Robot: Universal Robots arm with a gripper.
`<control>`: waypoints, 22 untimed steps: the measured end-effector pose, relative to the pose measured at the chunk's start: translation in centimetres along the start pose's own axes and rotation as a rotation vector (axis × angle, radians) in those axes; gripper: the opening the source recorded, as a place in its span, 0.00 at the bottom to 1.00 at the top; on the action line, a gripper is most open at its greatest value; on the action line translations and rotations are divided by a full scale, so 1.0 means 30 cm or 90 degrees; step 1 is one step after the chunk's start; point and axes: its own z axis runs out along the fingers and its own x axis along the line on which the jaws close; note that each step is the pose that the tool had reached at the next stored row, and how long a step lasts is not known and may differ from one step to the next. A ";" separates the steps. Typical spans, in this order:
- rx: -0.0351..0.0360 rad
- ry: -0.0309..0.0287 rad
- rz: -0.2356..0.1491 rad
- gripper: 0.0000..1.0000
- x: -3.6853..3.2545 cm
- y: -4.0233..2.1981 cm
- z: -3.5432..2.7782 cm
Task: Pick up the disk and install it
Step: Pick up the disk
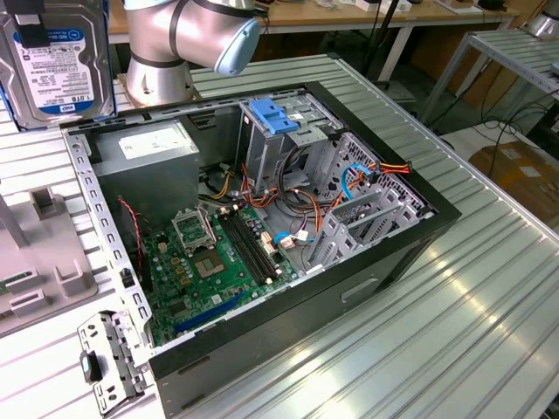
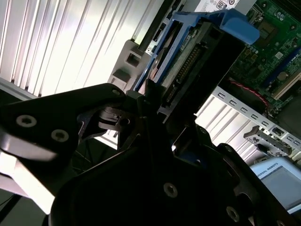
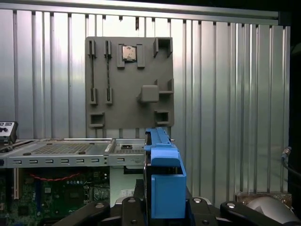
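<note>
Exterior view first: the disk [image 1: 57, 61] hangs in the air at the exterior view's left, upright with its white label facing outward, off to the side of the open computer case [image 1: 262, 227] lying on the ribbed metal bench [image 1: 454, 288]. In the first wrist view the claw [image 3: 163, 197] is drawn in narrow, its dark fingers pressed against both sides of the disk's blue-railed end. Beyond it there, a grey fixture plate [image 3: 129, 80] lies flat on the bench just beside the case's rim.
</note>
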 end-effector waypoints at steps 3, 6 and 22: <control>0.0000 0.0000 0.000 0.36 0.007 0.000 0.000; 0.0000 0.0000 0.000 0.36 0.013 0.000 -0.001; 0.0000 0.0000 0.000 0.36 0.071 -0.001 -0.006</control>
